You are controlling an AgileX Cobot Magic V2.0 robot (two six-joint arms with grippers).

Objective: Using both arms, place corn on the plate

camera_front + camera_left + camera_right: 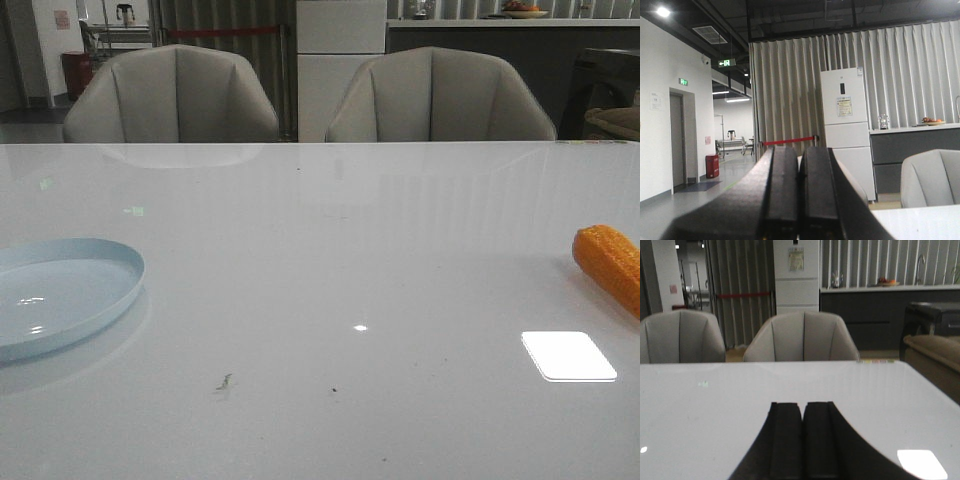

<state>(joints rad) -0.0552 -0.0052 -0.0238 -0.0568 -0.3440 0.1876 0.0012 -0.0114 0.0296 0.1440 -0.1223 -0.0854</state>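
Observation:
An orange corn point(610, 264) with bumpy kernel rows lies on the white table at the far right edge of the front view, partly cut off. The pale blue plate point(62, 292) rests at the far left, bare inside. Neither arm shows in the front view. My left gripper point(799, 152) is shut with nothing between its black fingers and points out over the room. My right gripper point(803, 406) is shut and empty too, held over bare tabletop. Corn and plate are out of both wrist views.
Two grey chairs point(172, 96) point(438, 97) stand behind the table's far edge. A bright light patch point(568, 356) reflects on the glossy tabletop near the corn. A white fridge point(846, 125) and a dark counter point(865, 305) stand further back.

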